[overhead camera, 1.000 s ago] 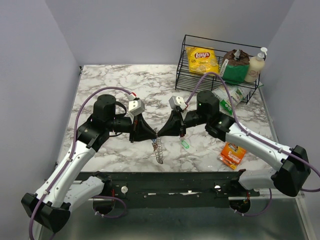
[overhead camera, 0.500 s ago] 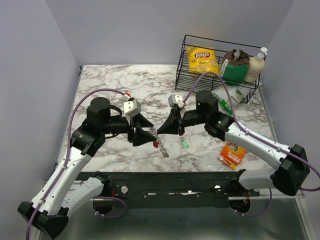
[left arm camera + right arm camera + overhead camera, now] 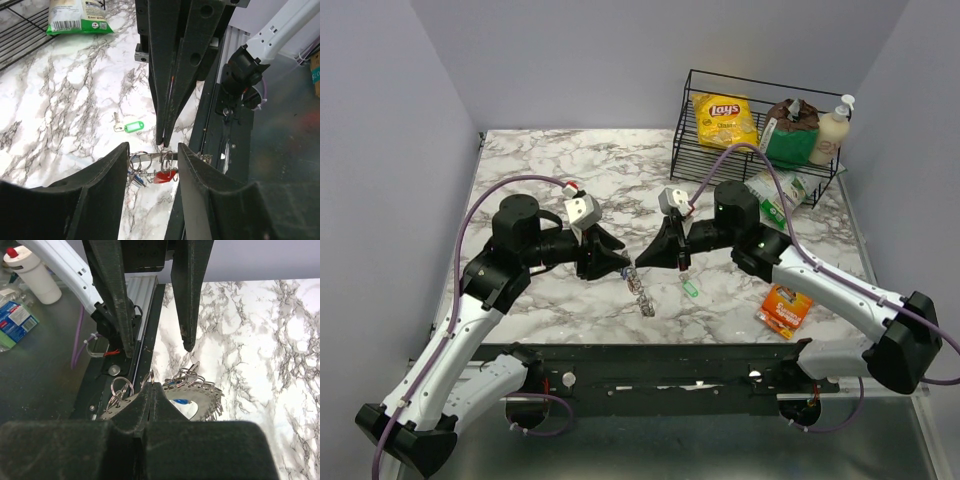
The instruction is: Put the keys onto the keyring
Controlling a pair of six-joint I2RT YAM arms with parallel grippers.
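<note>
Left gripper (image 3: 153, 155): we find it released, jaws spread to either side of the ring, with no contact that we can confirm.
Right gripper (image 3: 150, 390): clenched, its fingertips pinching the rim of the keyring (image 3: 202, 397).
Keyring position: held off the table (image 3: 550, 170) between the two tools, hanging towards 6 o'clock from where they meet in the top view.
Red key (image 3: 165, 176): hangs at the ring; we judge it attached.
Blue key (image 3: 136, 178): sits among the small loops at the ring; we judge it attached, though the link itself is too small to make out.
Green key (image 3: 133, 127): lies loose on the marble, near the ring at about 4 o'clock of it in the top view.
Progress: we judge two of three keys done; the green one remains to be picked up and threaded.
Legible writing: "Lay's" on the yellow bag (image 3: 725, 118), in the wire basket (image 3: 682, 130) at 1 o'clock of the table.
Illegible writing: the print on the orange packet (image 3: 785, 308) at 4 o'clock, and a barcode and small text on the green packet (image 3: 80, 15).
</note>
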